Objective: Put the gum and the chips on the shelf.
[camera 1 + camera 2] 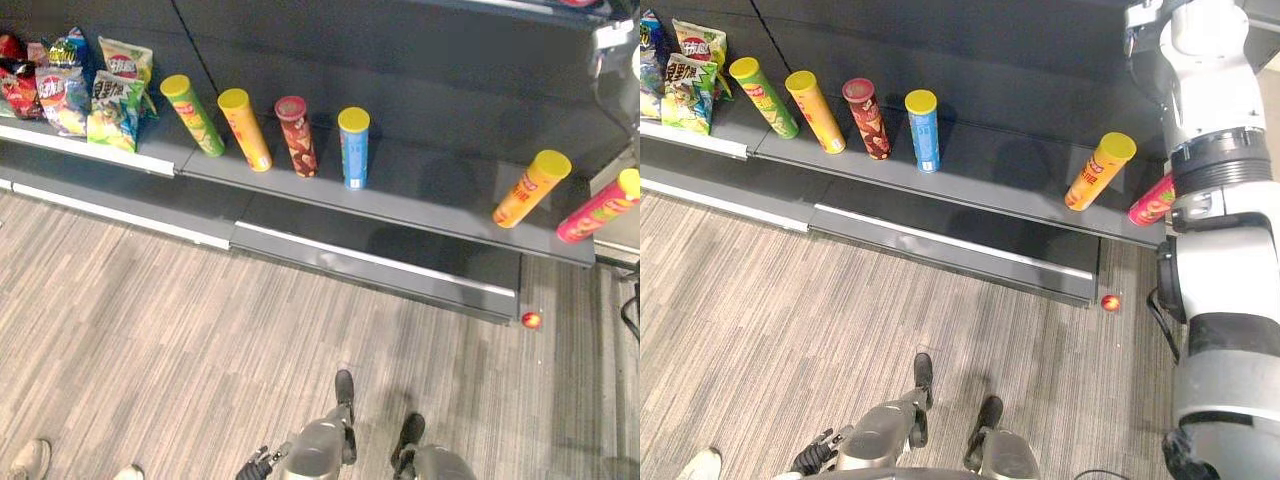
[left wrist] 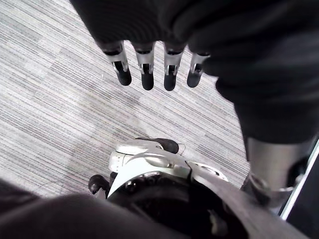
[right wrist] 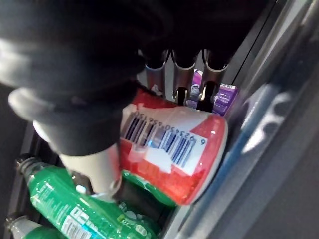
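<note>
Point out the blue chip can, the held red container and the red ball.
blue chip can (image 1: 354,155), left eye view, mid body
red container (image 3: 164,142), right wrist view, barcode label
red ball (image 1: 531,320), left eye view, centre

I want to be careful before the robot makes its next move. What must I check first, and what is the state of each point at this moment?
1. Grip: the right hand has fingers and thumb round the red container: ok.
2. Room to set it down: green bottles and a purple box are very near to it: cannot tell.
3. Left hand free, fingers straight, above the floor: ok.
4. Chip cans on the shelf standing, apart from each other: ok.
5. Floor near the shelf corner: a small red ball lies there and may be in the way: not ok.
</note>
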